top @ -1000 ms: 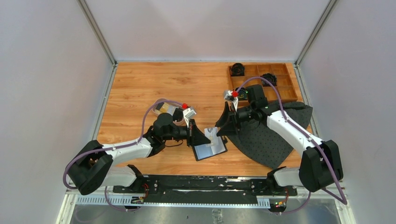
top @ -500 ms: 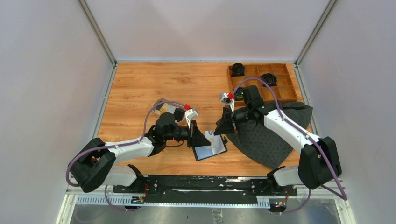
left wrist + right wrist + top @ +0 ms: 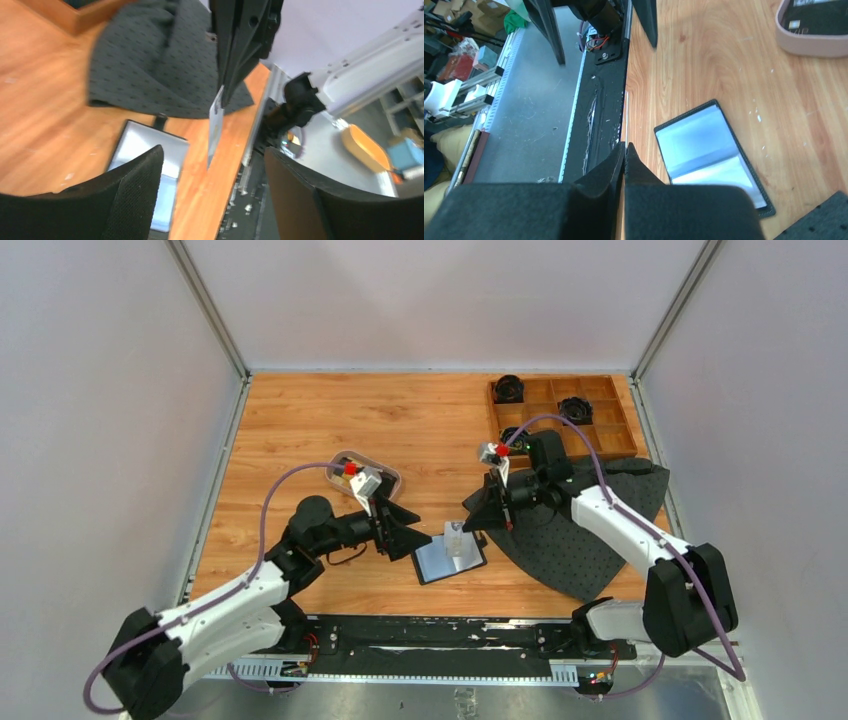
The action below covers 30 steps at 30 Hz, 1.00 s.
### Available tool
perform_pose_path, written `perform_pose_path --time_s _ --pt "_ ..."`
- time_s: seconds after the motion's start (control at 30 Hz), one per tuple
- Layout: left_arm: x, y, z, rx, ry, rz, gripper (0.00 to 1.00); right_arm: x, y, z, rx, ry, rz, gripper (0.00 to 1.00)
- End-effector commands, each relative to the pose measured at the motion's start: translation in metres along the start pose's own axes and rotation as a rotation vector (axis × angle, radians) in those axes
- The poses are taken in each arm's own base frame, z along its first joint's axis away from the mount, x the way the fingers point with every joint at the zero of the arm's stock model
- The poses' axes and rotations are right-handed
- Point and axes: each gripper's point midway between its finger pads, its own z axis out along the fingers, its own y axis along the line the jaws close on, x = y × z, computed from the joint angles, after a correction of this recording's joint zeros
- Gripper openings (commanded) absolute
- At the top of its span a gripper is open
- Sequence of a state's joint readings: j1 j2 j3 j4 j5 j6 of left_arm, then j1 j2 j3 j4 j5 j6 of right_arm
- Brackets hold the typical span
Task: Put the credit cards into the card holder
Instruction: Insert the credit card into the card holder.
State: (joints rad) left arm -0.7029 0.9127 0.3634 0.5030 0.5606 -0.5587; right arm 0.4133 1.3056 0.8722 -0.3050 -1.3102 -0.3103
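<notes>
A pale credit card (image 3: 216,125) hangs edge-on above the table, pinched at its top by my right gripper (image 3: 223,100), which is shut on it. From above, that card (image 3: 456,537) hovers over the open card holder (image 3: 450,560), a black wallet with pale grey inner slots. In the right wrist view the card holder (image 3: 711,150) lies just right of the right gripper (image 3: 625,147). My left gripper (image 3: 412,531) stands open a little left of the card, nothing between its fingers (image 3: 125,200). A dark card (image 3: 811,15) lies in the oval tray (image 3: 809,47).
The oval tray (image 3: 392,478) sits behind the left wrist. A black dotted cloth (image 3: 590,530) covers the table's right side under the right arm. A wooden compartment box (image 3: 565,415) holding dark round items stands at the back right. The table's front edge and rail (image 3: 604,100) lie close to the card holder.
The left gripper opened, let go of the card and drew back to the left. The right gripper shut on the card's top and now holds it alone over the card holder.
</notes>
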Motion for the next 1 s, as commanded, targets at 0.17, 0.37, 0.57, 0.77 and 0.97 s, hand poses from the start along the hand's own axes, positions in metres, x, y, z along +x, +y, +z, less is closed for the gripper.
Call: perform_pose_path --time_s 0.17,0.37,0.57,0.77,0.97 --pt "0.006 0.03 -0.043 -0.225 -0.143 -0.032 1.0 0.036 -0.019 -0.007 0.125 -0.046 0.226 0.0" --pt "0.027 0.04 -0.044 -0.259 -0.119 -0.153 1.0 0.057 -0.031 -0.004 0.203 -0.048 0.426 0.0" --pt "0.039 0.055 -0.051 -0.324 -0.155 -0.234 1.0 0.071 -0.04 -0.001 0.212 -0.035 0.529 0.0" --pt "0.042 0.064 -0.06 -0.366 -0.231 -0.303 1.0 0.074 -0.046 -0.001 0.269 -0.078 0.513 0.0" --pt "0.049 0.065 -0.061 -0.363 -0.226 -0.326 1.0 0.082 -0.046 0.004 0.276 -0.088 0.503 0.0"
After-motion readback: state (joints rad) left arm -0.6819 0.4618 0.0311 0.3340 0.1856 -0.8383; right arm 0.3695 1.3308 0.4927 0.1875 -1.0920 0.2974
